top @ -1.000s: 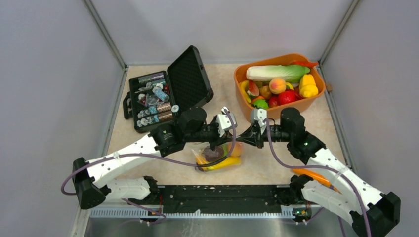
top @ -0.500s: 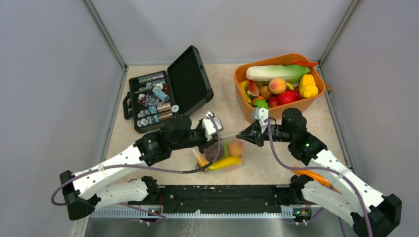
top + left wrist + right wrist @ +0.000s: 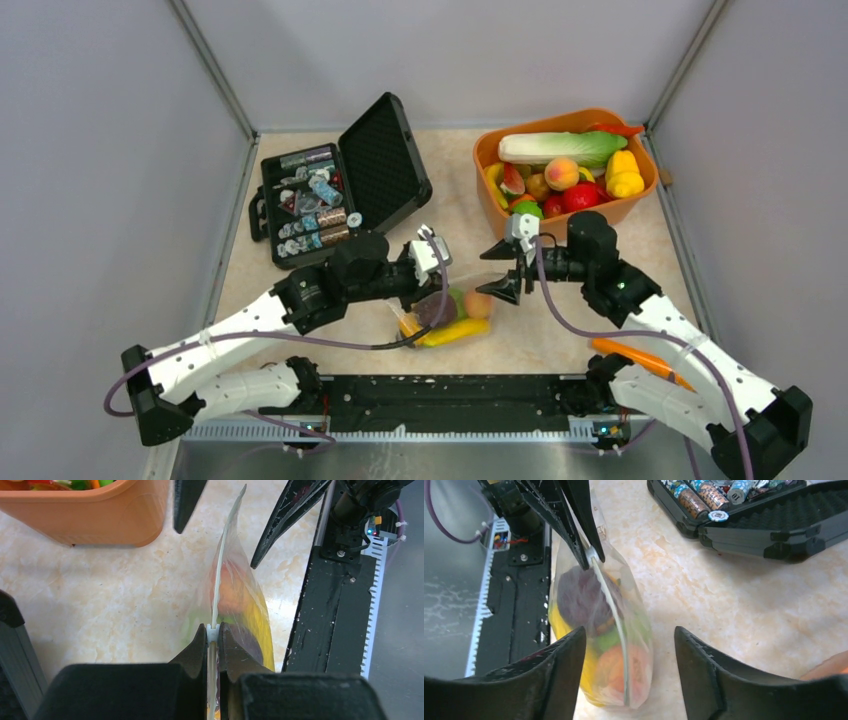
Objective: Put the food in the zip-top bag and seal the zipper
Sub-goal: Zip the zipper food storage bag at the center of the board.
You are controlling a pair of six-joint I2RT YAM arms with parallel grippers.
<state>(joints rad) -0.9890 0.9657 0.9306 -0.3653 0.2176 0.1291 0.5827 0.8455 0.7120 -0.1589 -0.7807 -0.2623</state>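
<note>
The zip-top bag (image 3: 455, 312) stands on edge on the table between my arms, holding purple, yellow, green and orange food (image 3: 594, 630). In the left wrist view my left gripper (image 3: 213, 632) is shut on the zipper (image 3: 220, 565), a thin white strip that runs straight away from it. My right gripper (image 3: 502, 271) is open, one finger on each side of the bag's far end and touching nothing. The right wrist view shows the zipper (image 3: 611, 605) running between my right gripper's (image 3: 629, 630) spread fingers toward the left gripper (image 3: 590, 556).
An orange tub (image 3: 590, 215) full of toy fruits and vegetables stands at the back right. A black case (image 3: 385, 165) lies open at the back left with small wrapped bits inside. An orange carrot-like toy (image 3: 640, 357) lies beside the right arm's base. The black base rail (image 3: 450, 390) runs along the near edge.
My right gripper has opened and let go of the bag's zipper end. The left arm drew back to the left along the zipper. The bag shifted slightly.
</note>
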